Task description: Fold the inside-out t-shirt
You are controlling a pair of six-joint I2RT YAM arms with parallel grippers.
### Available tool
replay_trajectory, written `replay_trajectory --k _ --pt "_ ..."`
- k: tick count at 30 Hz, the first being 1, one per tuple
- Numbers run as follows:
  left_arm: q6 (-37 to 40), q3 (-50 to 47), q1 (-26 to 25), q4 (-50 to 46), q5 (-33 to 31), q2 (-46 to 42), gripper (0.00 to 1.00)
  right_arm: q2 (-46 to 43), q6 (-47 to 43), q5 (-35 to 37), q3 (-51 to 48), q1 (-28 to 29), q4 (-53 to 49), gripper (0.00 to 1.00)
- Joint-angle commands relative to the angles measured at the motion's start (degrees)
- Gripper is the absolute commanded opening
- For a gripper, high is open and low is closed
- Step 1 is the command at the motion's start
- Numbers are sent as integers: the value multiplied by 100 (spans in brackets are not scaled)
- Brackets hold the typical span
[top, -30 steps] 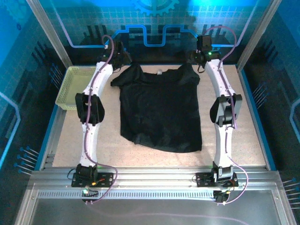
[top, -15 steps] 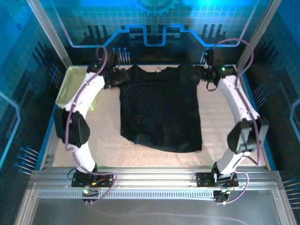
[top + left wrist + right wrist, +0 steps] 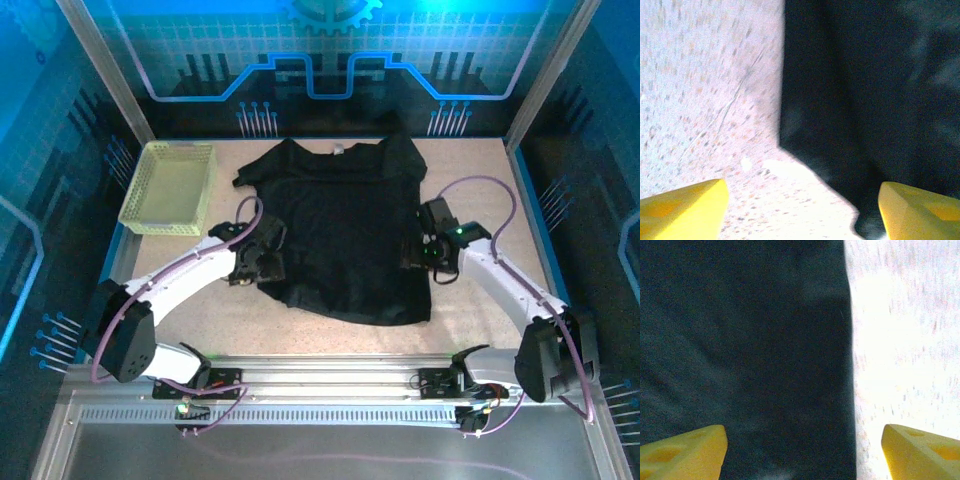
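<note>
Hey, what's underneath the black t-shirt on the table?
The black t-shirt lies spread on the speckled tabletop, which shows bare along its side edges in both wrist views. Whatever is directly beneath the fabric is covered, so it cannot be seen.

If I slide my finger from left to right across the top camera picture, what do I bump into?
yellow-green basket → left gripper, at the shirt's left edge → black t-shirt → right gripper, at the shirt's right edge
</note>
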Motion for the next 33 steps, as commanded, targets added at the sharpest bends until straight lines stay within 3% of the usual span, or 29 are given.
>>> replay_trajectory --k 1,7,14,17,21,27,29,33 --pt "-410 -463 -32 305 225 -69 76 -133 638 84 -558 44 -228 80" --pt "-424 -789 -39 1051 690 280 63 -111 928 110 -1010 46 -176 78" --pt "-327 -780 -41 1558 828 755 59 80 1073 -180 -1385 19 250 74" --pt "-290 -674 -47 1576 816 1028 49 182 1062 -450 -1437 26 500 69" --pt "-284 -663 -34 1562 746 1114 32 301 1018 -612 -1472 24 667 53" --pt "-316 -729 -33 1399 574 828 7 258 976 -487 -1379 22 549 12" --pt "-315 -778 -36 1350 548 588 4 135 949 -334 -1303 17 399 1" --pt "-337 -912 -39 1270 583 -56 0 -208 849 -93 -1043 -21 48 0"
